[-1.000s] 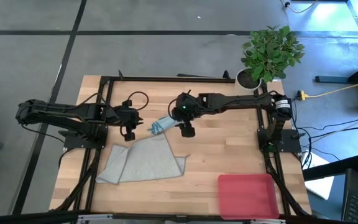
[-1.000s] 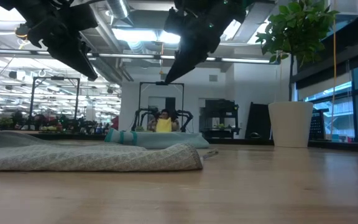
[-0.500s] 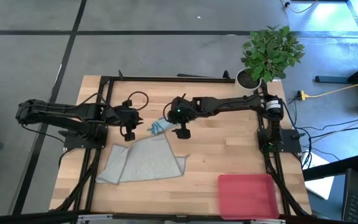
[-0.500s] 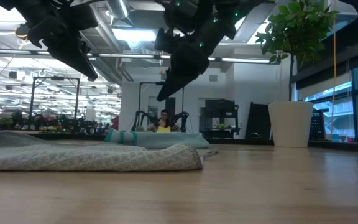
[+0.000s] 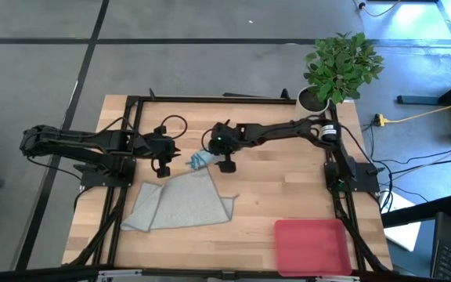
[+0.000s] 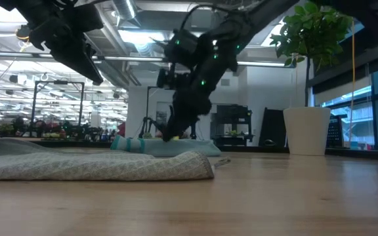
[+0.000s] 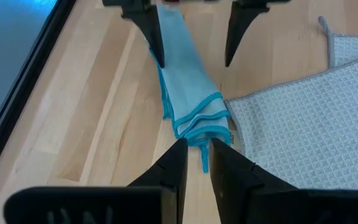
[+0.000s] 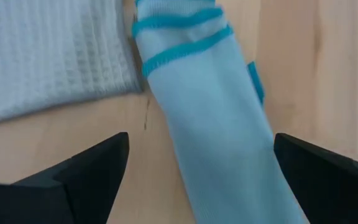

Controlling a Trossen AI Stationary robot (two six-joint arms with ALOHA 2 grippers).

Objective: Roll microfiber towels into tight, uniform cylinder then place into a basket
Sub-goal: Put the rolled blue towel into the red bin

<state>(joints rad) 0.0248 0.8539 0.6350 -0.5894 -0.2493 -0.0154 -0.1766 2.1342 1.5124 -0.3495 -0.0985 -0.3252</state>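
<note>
Two arms over a wooden table. The right gripper has been lowered since the earlier frames, from well above the table to just over the folded teal-blue towel; its fingers, narrower a second ago, are now spread wide to either side of the towel, without contact being shown. The towel is seen unmoved, lying beside the upper edge of the grey-green towel, which is spread flat nearer the front. The left gripper is held unchanged above the teal towel's near end, its fingers parted only narrowly; whether the cloth is pinched cannot be told. The pink basket is unmoved at the front right corner, well apart from both towels.
</note>
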